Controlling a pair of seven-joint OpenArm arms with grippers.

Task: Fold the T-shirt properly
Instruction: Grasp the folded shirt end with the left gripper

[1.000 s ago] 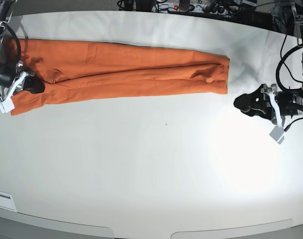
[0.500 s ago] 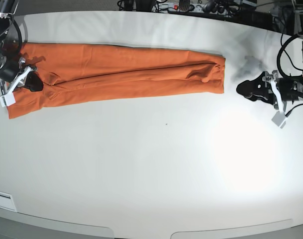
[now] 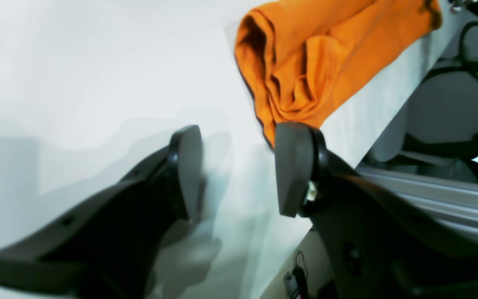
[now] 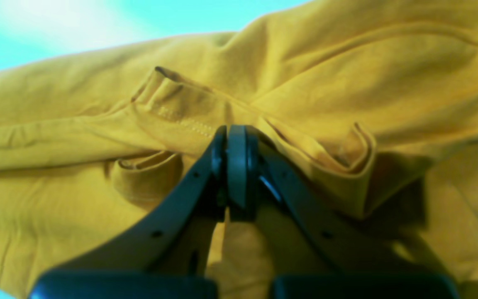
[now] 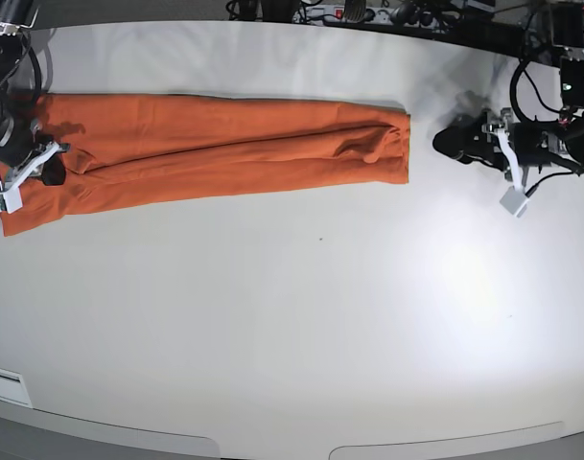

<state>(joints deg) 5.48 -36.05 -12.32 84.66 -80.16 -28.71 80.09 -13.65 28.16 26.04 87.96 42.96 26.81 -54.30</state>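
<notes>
Base overhead, whole table [image 5: 301, 316] – wrist cams close, low – all share T-shirt [image 5: 224, 144]

T-shirt [image 5: 215, 144]: thin matt orange cloth, stitched hems. Table [image 5: 301, 326]: smooth white. End effector fingers [image 3: 293, 166]: matt dark plastic.

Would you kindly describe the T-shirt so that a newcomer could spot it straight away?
Look at the white table in the base view and go to its far edge. There the T-shirt lies as a long, narrow folded band running from side to side, one end under the shut right hand. It is the only orange thing in view; everything else is white or black.
</notes>
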